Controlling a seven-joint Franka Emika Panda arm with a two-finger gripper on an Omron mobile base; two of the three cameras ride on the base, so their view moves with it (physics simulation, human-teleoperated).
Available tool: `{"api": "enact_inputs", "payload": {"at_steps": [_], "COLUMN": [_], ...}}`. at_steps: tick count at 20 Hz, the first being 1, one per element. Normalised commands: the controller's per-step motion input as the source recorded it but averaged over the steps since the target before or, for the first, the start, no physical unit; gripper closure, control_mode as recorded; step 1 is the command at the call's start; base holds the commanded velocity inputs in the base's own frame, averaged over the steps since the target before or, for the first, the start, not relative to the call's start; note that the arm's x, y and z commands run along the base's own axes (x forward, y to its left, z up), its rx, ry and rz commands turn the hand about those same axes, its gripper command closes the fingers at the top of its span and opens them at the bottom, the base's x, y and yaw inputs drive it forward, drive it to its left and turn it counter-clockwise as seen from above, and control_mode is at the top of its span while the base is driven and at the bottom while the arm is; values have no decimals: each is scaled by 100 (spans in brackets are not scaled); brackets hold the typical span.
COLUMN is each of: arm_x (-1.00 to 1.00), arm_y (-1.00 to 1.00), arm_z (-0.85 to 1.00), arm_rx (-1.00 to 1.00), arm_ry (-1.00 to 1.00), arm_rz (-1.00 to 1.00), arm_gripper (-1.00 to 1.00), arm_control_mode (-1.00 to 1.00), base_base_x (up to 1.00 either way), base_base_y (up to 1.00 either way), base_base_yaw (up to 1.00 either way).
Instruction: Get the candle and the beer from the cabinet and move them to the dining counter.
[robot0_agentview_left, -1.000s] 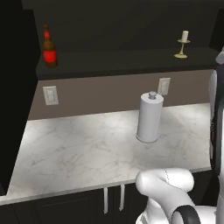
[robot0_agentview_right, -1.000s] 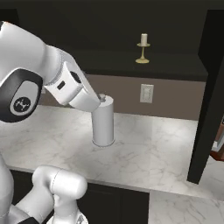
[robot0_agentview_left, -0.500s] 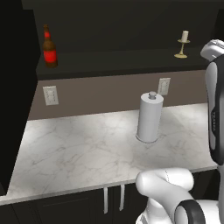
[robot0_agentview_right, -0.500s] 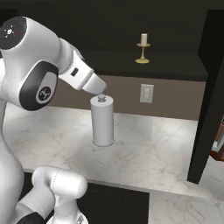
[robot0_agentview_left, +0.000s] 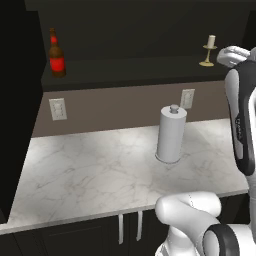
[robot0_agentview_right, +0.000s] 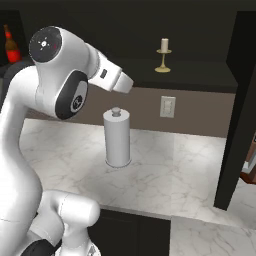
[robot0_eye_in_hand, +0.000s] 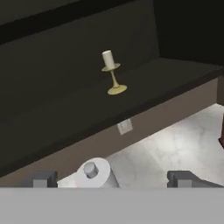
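Over the last second our arm has swung up from the paper towel roll (robot0_agentview_left: 171, 134) on the table (robot0_agentview_left: 90, 170), so in the hand view the candle (robot0_eye_in_hand: 112, 72) now stands upper centre on the open cabinet (robot0_eye_in_hand: 65, 100) shelf. Our jaws are spread wide and hold nothing, well short of the candle. The beer (robot0_agentview_left: 56, 53) waits upper left on that shelf in the left base view; we judge both pickups lie ahead.

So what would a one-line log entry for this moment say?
gripper: open, empty, facing candle | candle: upright on cabinet shelf | beer: upright, shelf's other end | paper towel roll: on worktop below
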Motion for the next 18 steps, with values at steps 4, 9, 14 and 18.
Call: {"api": "enact_inputs", "payload": {"at_steps": [4, 9, 14, 18], "arm_x": [49, 51, 47, 42], "arm_y": [-3, -8, -14, -22], "arm_z": [3, 3, 0, 0], "arm_rx": [-22, -19, -11, -9], "arm_ry": [2, 2, 9, 15], "arm_rz": [0, 0, 0, 0], "arm_gripper": [-100, -100, -100, -100], "arm_control_mode": [-100, -100, -100, -100], "base_base_x": [0, 0, 0, 0], "base_base_y": [0, 0, 0, 0], "base_base_yaw": [0, 0, 0, 0]}}
